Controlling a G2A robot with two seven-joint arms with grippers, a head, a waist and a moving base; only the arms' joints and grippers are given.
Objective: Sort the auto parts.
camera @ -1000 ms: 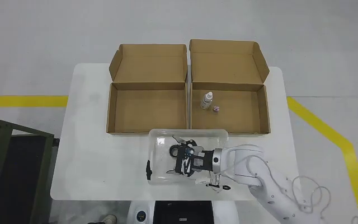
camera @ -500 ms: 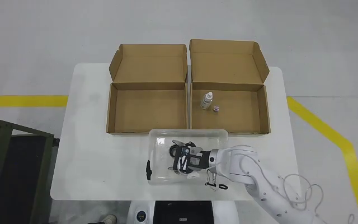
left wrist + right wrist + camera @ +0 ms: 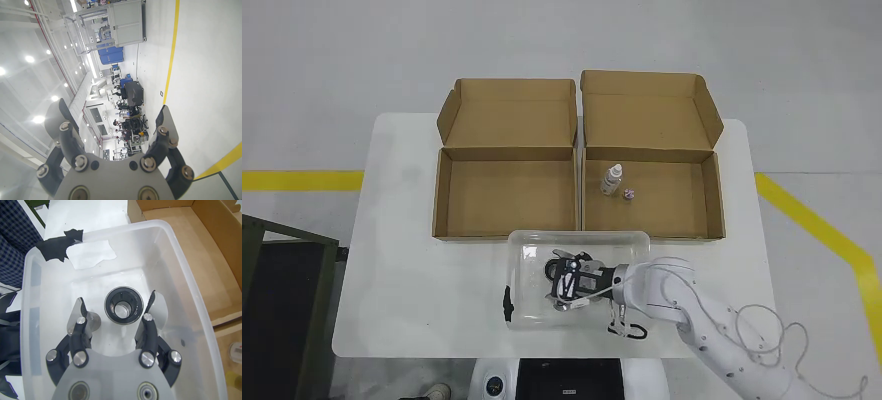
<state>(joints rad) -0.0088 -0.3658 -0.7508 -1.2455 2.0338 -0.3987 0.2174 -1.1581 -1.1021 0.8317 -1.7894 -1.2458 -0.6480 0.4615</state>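
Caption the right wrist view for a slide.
Right tool, open, straddles a black cylindrical bearing standing on end in the clear plastic bin beside a cardboard box.

The black ring-shaped part [image 3: 122, 308], a short cylinder with a ribbed inner bore and a bright metal lower edge, stands upright on the floor of the clear plastic bin [image 3: 186, 270], bore facing up. Just beside it lies a silver metal part [image 3: 95, 321], partly hidden, shape not determinable. The bin's end wall carries a torn white label [image 3: 90, 255] and a torn piece of black tape [image 3: 54, 247]. Beyond the bin, two open cardboard boxes sit side by side, lids folded back: the left box [image 3: 507, 195] and the right box [image 3: 682, 205]. The right box contains a small white bottle [image 3: 611, 180] lying on its side and, near it, a small round item [image 3: 630, 194].
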